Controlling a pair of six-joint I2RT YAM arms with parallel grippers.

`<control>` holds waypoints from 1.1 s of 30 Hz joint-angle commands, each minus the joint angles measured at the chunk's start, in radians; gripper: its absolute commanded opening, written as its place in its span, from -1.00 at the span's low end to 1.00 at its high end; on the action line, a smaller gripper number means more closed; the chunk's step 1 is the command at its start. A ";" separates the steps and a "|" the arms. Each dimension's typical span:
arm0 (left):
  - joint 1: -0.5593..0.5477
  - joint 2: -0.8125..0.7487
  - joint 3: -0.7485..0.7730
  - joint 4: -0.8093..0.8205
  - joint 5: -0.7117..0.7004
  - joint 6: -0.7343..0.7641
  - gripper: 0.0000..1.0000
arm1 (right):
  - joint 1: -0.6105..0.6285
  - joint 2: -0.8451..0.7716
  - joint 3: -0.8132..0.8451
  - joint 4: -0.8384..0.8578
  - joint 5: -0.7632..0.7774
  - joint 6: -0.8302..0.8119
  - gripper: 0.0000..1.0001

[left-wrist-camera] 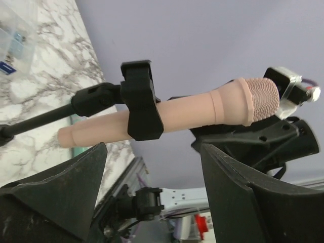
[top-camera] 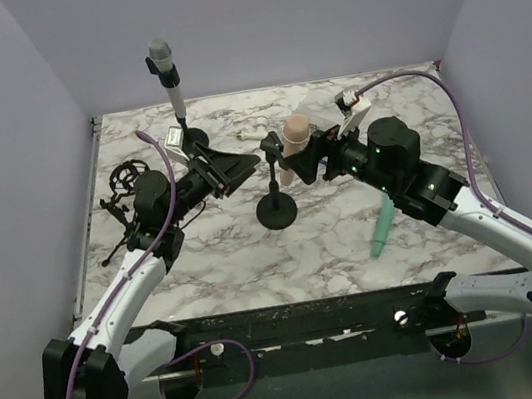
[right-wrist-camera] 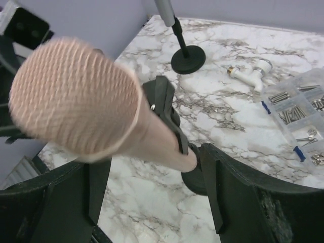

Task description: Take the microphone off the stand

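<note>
Right end effector (right-wrist-camera: 154, 158) wide, fingers (right-wrist-camera: 228, 197) straddling peach mesh-headed microphone (right-wrist-camera: 76, 96), no squeeze visible. Microphone sits in black clip (left-wrist-camera: 142, 101) of black round-based stand (top-camera: 277, 208). Left end effector (left-wrist-camera: 152, 149) wide too, clip and microphone just ahead of its tips.

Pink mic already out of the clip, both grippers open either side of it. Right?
Not quite. The pink microphone sits in the stand's black clip, held around its handle; the left wrist view shows it. The left gripper and right gripper are open on either side of it.
</note>
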 commanded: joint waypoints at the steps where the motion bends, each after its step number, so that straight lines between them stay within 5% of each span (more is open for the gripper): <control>1: 0.010 -0.107 0.017 -0.210 -0.085 0.234 0.57 | 0.010 0.050 0.067 -0.001 0.101 -0.018 0.53; 9: 0.011 -0.220 0.086 -0.435 -0.159 0.461 0.67 | 0.089 0.089 0.111 0.019 0.291 -0.052 0.49; 19: 0.010 -0.253 0.061 -0.365 -0.086 0.527 0.74 | 0.119 0.101 0.043 0.169 0.319 -0.131 0.28; 27: 0.082 -0.218 0.086 -0.260 0.117 0.555 0.81 | 0.119 0.087 -0.010 0.236 0.238 -0.224 -0.57; 33: 0.204 -0.101 0.130 -0.041 0.379 0.496 0.84 | 0.117 0.073 -0.032 0.240 0.059 -0.318 -0.88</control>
